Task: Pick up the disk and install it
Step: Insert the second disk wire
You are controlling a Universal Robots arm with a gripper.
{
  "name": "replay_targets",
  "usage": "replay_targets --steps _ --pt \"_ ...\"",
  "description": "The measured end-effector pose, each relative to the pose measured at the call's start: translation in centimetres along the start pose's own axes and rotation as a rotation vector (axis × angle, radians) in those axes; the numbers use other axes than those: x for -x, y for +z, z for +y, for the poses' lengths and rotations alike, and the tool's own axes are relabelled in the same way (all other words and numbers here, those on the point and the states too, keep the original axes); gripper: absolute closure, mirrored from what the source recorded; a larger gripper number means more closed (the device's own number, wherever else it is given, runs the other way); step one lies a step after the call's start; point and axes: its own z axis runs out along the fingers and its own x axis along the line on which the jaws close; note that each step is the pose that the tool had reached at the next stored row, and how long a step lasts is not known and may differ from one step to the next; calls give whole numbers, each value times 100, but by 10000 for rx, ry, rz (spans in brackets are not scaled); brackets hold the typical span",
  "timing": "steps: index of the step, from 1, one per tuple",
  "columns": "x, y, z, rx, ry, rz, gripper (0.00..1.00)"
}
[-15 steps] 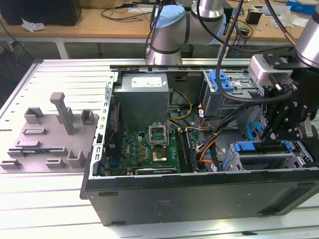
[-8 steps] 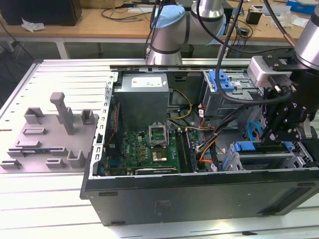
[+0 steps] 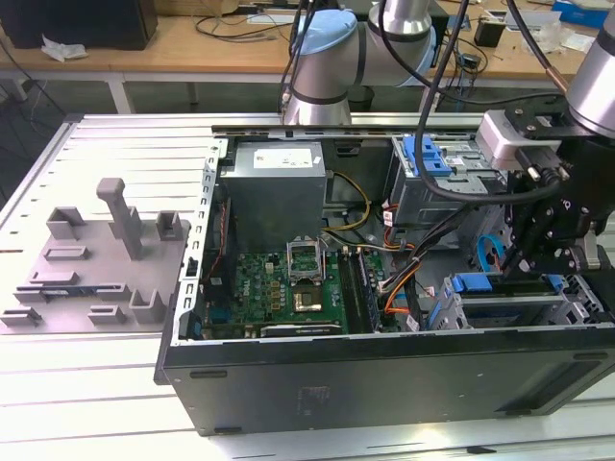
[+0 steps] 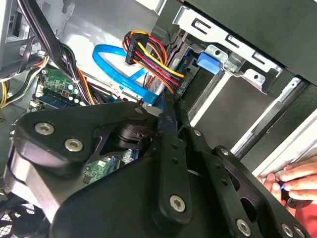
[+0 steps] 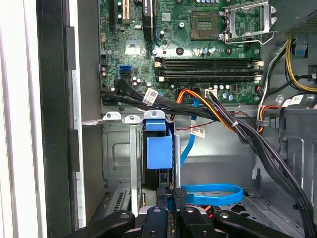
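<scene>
Claw (image 5: pixel 168 210) | grip state unclear (linkage hides tips) | close above drive cage (image 5: pixel 121 148) edge, cables (image 5: pixel 247 139) beside

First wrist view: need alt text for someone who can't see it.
Looking into an open computer case, the black tool sits low over a metal drive cage that holds a blue plastic carrier. Beyond it lie a green motherboard and a bundle of black, orange and yellow cables, with a looped blue cable beside the tool.

Exterior view: you look down from the front onto the open computer case (image 3: pixel 384 375).
Wrist views: close inside it, both sharing the blue cable (image 5: pixel 213 194) (image 4: pixel 119 64).
</scene>
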Motion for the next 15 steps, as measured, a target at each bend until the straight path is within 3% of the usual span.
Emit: replay_targets --steps 1,2,3,15 --pt "0 1 0 0 0 1 84" --pt "32 -154 2 -5 0 1 76" --pt "45 -255 12 -19 0 18 76" --pt "166 -388 175 -139 -5 147 78"
